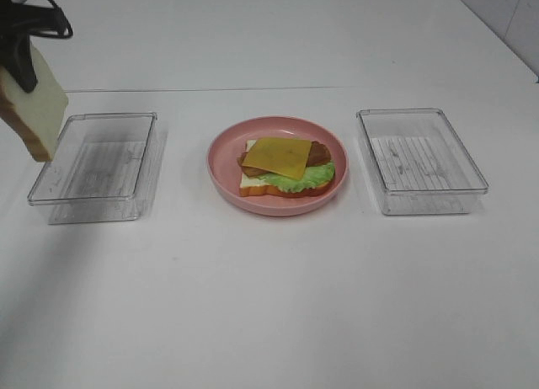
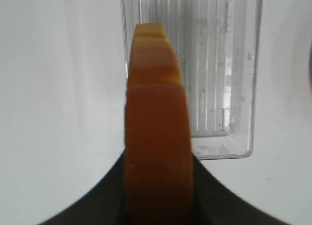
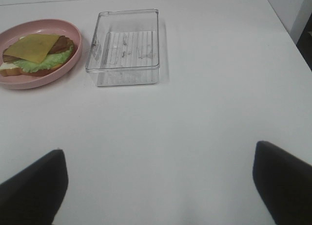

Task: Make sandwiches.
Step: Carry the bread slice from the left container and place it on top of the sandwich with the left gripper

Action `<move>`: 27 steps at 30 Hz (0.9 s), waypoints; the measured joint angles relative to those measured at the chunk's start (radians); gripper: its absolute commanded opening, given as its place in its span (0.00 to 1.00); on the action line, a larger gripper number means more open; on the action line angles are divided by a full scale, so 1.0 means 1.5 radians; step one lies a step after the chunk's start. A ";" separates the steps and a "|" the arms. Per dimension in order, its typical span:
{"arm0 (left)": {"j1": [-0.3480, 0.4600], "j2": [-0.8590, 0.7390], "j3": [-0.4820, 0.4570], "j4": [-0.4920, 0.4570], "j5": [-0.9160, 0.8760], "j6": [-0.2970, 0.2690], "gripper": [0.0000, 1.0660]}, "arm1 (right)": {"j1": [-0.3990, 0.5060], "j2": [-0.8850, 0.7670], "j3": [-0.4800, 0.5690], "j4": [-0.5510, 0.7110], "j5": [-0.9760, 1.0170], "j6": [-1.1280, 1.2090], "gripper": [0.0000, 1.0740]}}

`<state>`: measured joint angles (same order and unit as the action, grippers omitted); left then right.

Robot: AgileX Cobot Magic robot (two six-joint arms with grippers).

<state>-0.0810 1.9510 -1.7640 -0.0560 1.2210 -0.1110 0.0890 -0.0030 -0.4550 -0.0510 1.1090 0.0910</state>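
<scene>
Gripping a white, brown-crusted bread slice (image 1: 35, 103) upright: left gripper (image 1: 18, 56); right gripper (image 3: 158, 186) open, holding nothing.

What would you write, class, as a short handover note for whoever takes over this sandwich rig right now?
Left hand: shut on a bread slice, held above the left clear box.
Right hand: open, holding nothing, over bare table.
Done: bottom bread, lettuce, bacon and cheese stacked on the pink plate.
Left: set the held slice on top.
</scene>
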 measured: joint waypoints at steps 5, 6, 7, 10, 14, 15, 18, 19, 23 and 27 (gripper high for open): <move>0.000 -0.065 -0.001 -0.068 0.001 0.007 0.00 | 0.000 0.000 0.000 0.000 0.000 0.000 0.89; 0.000 -0.076 -0.011 -0.109 0.003 0.019 0.00 | 0.000 0.000 0.000 0.000 0.000 0.000 0.89; 0.000 -0.078 -0.018 -0.137 0.003 0.026 0.00 | 0.000 0.000 0.000 0.000 0.000 0.000 0.89; 0.000 -0.077 -0.025 -0.225 0.003 0.049 0.00 | 0.000 0.000 0.000 0.000 0.000 0.000 0.89; -0.001 -0.067 -0.025 -0.315 -0.001 0.074 0.00 | 0.000 0.000 0.000 0.000 0.000 0.000 0.89; -0.008 -0.053 -0.025 -0.367 -0.017 0.099 0.00 | 0.000 0.000 0.000 0.000 0.000 0.000 0.89; -0.027 -0.015 -0.025 -0.445 -0.057 0.138 0.00 | 0.000 0.000 0.000 0.000 0.000 0.000 0.89; -0.027 -0.015 -0.025 -0.445 -0.057 0.138 0.00 | 0.000 0.000 0.000 0.000 0.000 0.000 0.89; -0.071 0.059 -0.025 -0.526 -0.127 0.192 0.00 | 0.000 0.000 0.000 0.000 0.000 0.000 0.89; -0.100 0.103 -0.025 -0.554 -0.175 0.213 0.00 | 0.000 0.000 0.000 0.000 0.000 0.000 0.89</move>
<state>-0.2310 2.1060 -1.8010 -0.8870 0.9580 0.2080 0.0890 -0.0030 -0.4550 -0.0510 1.1090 0.0910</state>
